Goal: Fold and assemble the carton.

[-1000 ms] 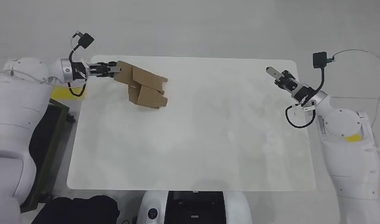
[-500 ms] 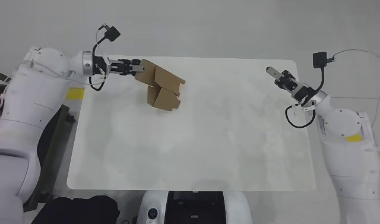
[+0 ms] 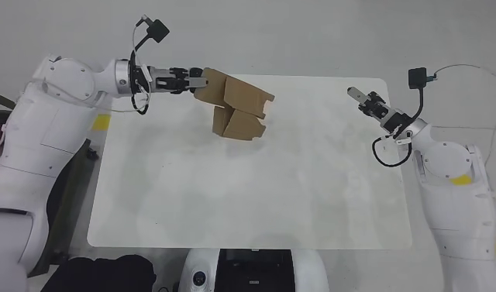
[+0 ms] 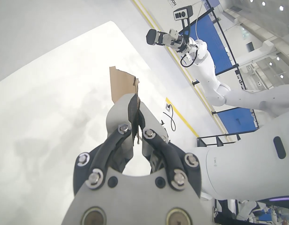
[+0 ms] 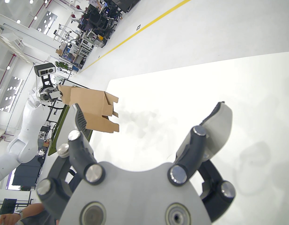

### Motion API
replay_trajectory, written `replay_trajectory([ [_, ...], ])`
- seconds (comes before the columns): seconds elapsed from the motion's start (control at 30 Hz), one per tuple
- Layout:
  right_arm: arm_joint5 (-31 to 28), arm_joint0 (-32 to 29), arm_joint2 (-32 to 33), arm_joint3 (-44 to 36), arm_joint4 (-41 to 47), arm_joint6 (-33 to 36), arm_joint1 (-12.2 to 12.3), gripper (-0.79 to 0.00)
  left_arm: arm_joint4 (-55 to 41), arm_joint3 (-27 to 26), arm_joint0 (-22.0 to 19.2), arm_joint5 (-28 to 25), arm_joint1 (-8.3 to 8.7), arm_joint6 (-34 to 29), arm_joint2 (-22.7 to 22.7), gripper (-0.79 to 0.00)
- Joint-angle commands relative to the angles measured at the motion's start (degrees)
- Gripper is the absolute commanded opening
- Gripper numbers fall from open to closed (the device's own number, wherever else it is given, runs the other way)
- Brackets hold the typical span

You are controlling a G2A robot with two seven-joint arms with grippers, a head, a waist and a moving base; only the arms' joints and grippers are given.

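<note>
Left end effector [image 4: 136, 102] pinched a flap of the brown, partly folded cardboard carton [image 3: 239, 104] over the white bench's [image 3: 310, 183] far-left area. The top view showed its hanging panels. Right end effector [image 5: 149, 106] gaped wide near the far-right corner.

Carton [image 3: 236, 106] over far left of table [image 3: 310, 191]

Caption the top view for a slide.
Left end effector holds the half-folded carton over the table; right end effector sits open near the far right corner.
</note>
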Motion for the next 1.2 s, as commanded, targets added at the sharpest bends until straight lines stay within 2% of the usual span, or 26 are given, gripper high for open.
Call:
replay_trajectory([
  [0.0,0.0,0.0,0.0,0.0,0.0,0.0,0.0,0.0,-0.2,-1.2,0.3,1.0,-0.04,0.1,-0.1,-0.785],
  [0.2,0.0,0.0,0.0,0.0,0.0,0.0,0.0,0.0,0.0,-5.4,1.9,0.4,-0.06,1.6,-1.0,-0.785],
  [0.3,0.0,0.0,0.0,0.0,0.0,0.0,0.0,0.0,-1.5,-6.9,3.0,-2.0,0.02,1.4,-1.9,-0.785],
  [0.53,0.0,0.0,0.0,0.0,0.0,0.0,0.0,0.0,-4.3,-8.3,4.4,-3.9,0.03,0.9,-3.4,-0.785],
  [0.6,0.0,0.0,0.0,0.0,0.0,0.0,0.0,0.0,-4.1,-8.8,4.7,-6.0,-0.03,1.2,-3.7,-0.785],
  [1.17,0.0,0.0,0.0,0.0,0.0,0.0,0.0,0.0,-4.1,-8.8,4.7,-6.0,-0.03,1.2,-3.7,-0.785],
])
